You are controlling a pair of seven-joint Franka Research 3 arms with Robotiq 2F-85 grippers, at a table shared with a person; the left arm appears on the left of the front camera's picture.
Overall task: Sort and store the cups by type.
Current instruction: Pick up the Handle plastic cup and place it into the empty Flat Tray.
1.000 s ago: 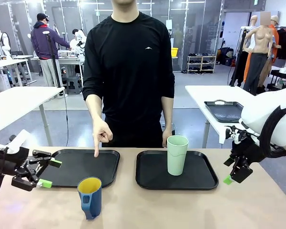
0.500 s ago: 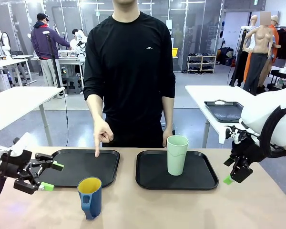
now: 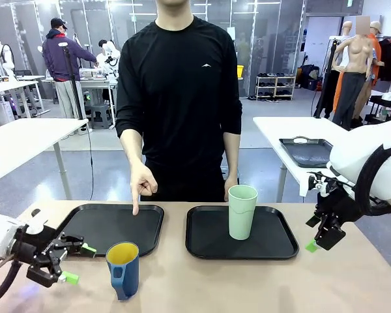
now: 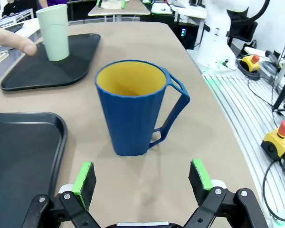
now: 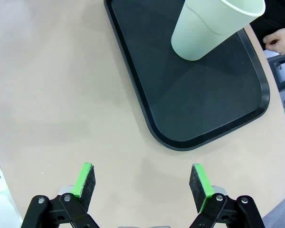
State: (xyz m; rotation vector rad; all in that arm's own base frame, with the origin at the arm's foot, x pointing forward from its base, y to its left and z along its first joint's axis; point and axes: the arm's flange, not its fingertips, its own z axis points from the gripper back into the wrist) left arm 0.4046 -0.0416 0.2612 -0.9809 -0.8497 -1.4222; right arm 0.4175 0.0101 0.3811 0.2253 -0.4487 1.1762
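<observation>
1. While hovering low over tan table (image 3: pixel 247 287) on robot's L side: L claw (image 3: pixel 79 263) released, pads spread wide, nothing between them.
2. Dead ahead along its finger line in L wrist view (image 4: pixel 141 176): short dark blue mug w/ yellow inside (image 4: pixel 133 109). Upright on bare table, just in front of black rectangular L tray (image 3: pixel 111 225), not on it. Clear of both pads, no contact yet.
3. Long axis vertical. Handle off to one side of approach, toward robot's edge of table. Judged: straight push fwd so pads bracket body. Gap looks ample for body, tight if handle incl.
4. Nearer arm = L by far. R claw (image 3: pixel 313 235) also released & empty, parked outside black R tray (image 3: pixel 274 238), well apart from mug.
5. Tall pale mint-green plastic tumbler (image 3: pixel 242 212): upright on R tray, toward its far side. Looks already stored.
6. Person's hand (image 3: pixel 142 186) at far side, index finger down at L tray's far rim. Prob. marks mug's destination.
7. Hard to make out: R claw's 2nd pad in front view, tucked behind claw body. Tumbler rim cut off at top of R wrist view (image 5: pixel 213 26). Whether fingertip touches the rim or stops short: can't tell.
</observation>
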